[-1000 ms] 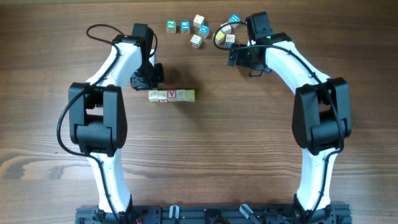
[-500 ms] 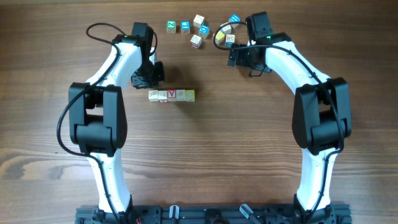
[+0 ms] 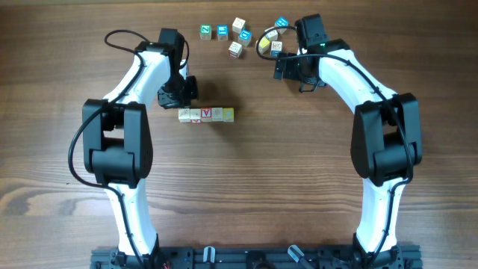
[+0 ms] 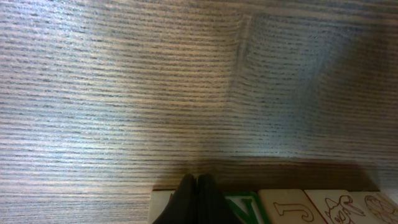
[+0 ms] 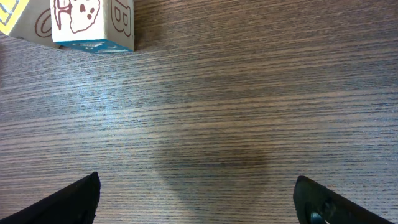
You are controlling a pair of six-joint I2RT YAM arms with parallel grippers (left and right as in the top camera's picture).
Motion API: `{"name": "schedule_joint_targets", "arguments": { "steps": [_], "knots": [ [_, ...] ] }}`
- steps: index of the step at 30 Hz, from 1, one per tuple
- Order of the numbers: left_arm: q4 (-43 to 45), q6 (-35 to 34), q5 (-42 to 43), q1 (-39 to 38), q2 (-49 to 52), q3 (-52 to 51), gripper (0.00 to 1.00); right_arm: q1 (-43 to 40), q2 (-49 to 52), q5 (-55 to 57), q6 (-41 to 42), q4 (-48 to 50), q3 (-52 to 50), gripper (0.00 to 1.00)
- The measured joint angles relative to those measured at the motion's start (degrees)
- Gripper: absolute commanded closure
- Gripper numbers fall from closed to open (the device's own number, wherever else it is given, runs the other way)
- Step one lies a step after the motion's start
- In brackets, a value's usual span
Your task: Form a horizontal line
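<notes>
Line (image 3: 206, 114) of cubes on surface (image 3: 299, 172); left gripper (image 4: 196, 200) closed, empty, by its left end; right gripper (image 5: 196, 194) wide open near loose cubes (image 3: 243, 36).

One cube of the horizontal line (image 3: 206, 113), just beside the left claw (image 4: 198, 200), bears a red "A". Right against that claw's tips, the nearest cube (image 4: 245, 208) shows a green "N" and the next cube (image 4: 288, 208) a brown "J". Ahead and left of the right claw (image 5: 196, 190), the blue-edged cube (image 5: 93, 22) carries a brown "B".
</notes>
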Motion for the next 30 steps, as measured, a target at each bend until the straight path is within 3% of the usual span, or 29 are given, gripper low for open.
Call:
{"name": "schedule_joint_targets", "arguments": {
  "steps": [7, 10, 18, 30],
  "knots": [
    [5.1, 0.0, -0.2, 0.0, 0.0, -0.1, 0.96, 0.0, 0.0, 0.0, 0.0, 0.0, 0.0, 0.00],
    [8.5, -1.3, -4.2, 0.1, 0.0, -0.2, 0.96, 0.0, 0.0, 0.0, 0.0, 0.0, 0.0, 0.00],
    [-2.5, -1.7, -7.7, 4.2, 0.0, -0.2, 0.95, 0.0, 0.0, 0.0, 0.0, 0.0, 0.0, 0.00],
    [-2.3, 0.9, -1.0, 3.0, 0.0, -0.2, 0.95, 0.0, 0.0, 0.0, 0.0, 0.0, 0.0, 0.00]
  ]
}}
